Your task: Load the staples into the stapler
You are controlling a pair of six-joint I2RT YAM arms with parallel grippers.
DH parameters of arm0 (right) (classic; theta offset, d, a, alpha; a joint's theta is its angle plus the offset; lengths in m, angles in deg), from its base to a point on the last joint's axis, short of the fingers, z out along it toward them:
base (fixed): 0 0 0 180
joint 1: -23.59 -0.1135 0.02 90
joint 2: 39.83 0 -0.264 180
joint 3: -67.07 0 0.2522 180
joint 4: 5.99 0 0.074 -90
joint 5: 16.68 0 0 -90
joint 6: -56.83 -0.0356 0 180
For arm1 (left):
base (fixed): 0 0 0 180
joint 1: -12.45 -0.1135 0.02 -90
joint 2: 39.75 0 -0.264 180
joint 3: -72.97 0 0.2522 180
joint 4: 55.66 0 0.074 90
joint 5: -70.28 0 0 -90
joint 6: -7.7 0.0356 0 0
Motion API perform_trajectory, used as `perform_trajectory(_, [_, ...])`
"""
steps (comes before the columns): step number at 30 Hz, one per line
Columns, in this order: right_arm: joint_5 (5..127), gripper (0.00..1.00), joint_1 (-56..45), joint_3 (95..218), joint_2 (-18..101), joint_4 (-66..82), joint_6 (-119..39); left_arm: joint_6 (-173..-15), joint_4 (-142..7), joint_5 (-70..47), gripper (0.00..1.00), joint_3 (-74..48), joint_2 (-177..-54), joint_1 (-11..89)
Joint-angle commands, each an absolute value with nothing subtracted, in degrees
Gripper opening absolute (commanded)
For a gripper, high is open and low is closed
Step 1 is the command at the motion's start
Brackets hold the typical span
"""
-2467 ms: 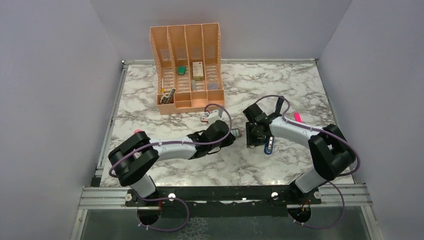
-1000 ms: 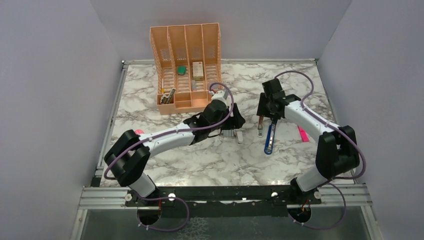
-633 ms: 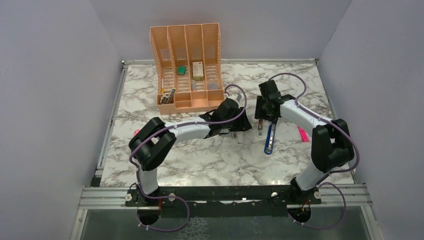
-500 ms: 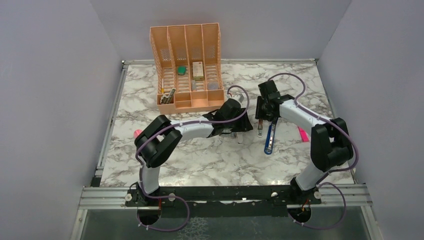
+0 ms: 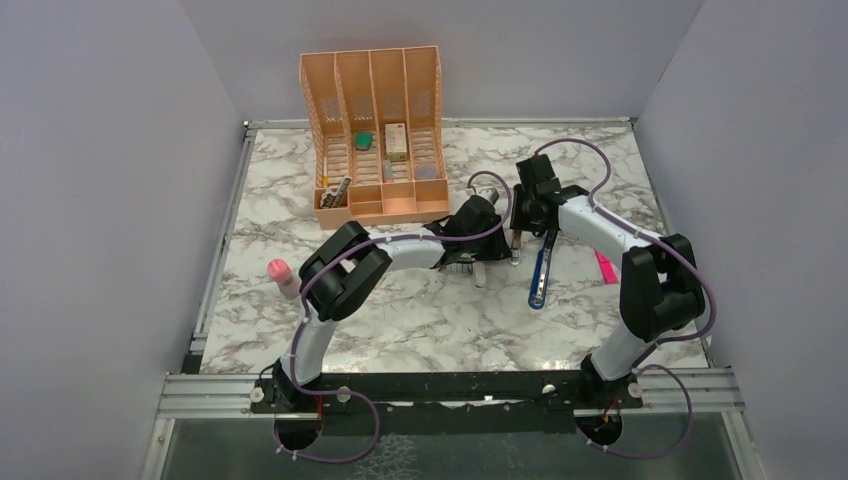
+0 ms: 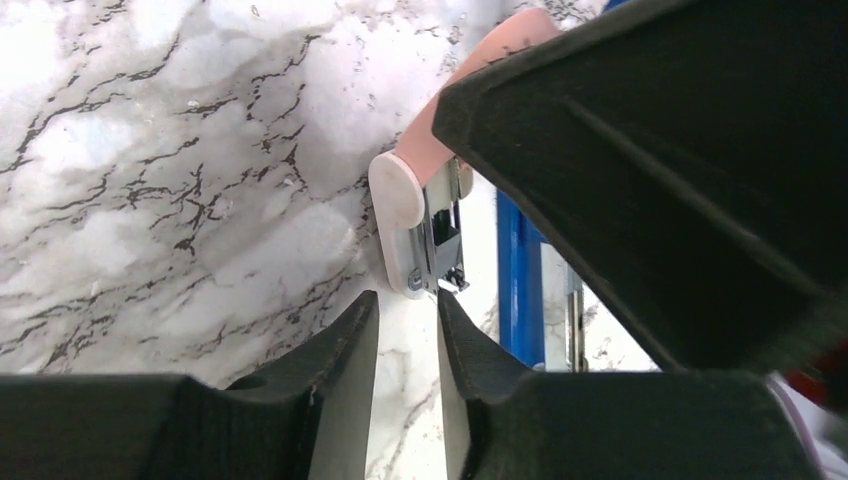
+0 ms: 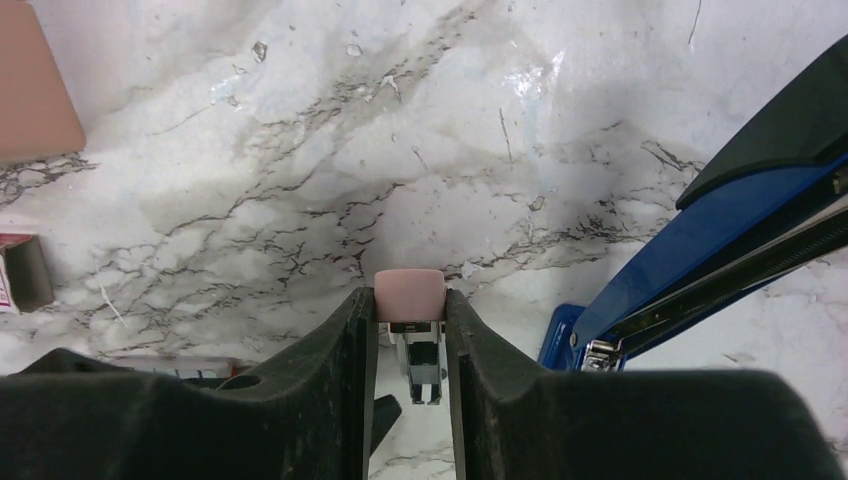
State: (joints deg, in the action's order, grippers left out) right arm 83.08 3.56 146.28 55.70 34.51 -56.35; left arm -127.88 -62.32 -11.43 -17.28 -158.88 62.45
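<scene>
The worktop [image 5: 420, 325] is white with grey marble veining. Plain lilac-grey walls [image 5: 100, 150] shut it in on three sides. An orange mesh organiser [image 5: 372, 90] stands at the far side, left of centre.

The blue stapler [image 5: 539, 277] lies right of centre, running near to far. In the right wrist view its top is lifted off the silver channel. The right hand [image 7: 411, 298] is just left of the stapler's far end, with its fingers clamped on a pinkish-tan piece [image 6: 418, 135] that has metal works under it. The left hand [image 6: 407, 300] meets that piece's metal end from the left. Its fingers are a slim gap apart with nothing between them, and the stapler is just beyond.

The staples [image 5: 463, 267] sit on the near side of the left hand, half hidden by it, and the strips themselves cannot be made out. A pink marker [image 5: 604, 268] lies right of the stapler.
</scene>
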Motion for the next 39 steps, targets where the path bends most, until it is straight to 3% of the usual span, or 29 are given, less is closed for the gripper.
perform_trajectory(1, [84.6,0.32,3.7,147.9,56.1,32.6,-57.2,-127.3,-64.2,-12.0,0.27,-20.3,-161.9,62.2])
perform_trajectory(9, [84.3,0.32,3.7,147.8,56.4,32.3,-57.1,-127.3,-64.9,-15.0,0.18,-21.6,-164.7,62.1])
perform_trajectory(21, [81.6,0.31,3.7,147.3,56.5,32.7,-57.2,-129.2,-63.6,-12.4,0.15,-22.7,-167.6,61.9])
perform_trajectory(29, [77.9,0.24,3.6,145.8,55.6,37.4,-57.1,-130.8,-65.9,-15.4,0.01,-23.5,-169.2,61.9])
perform_trajectory(39, [76.5,0.22,2.2,142.3,52.2,39.4,-58.0,-130.2,-66.7,-16.8,0.00,-24.7,-169.7,62.1])
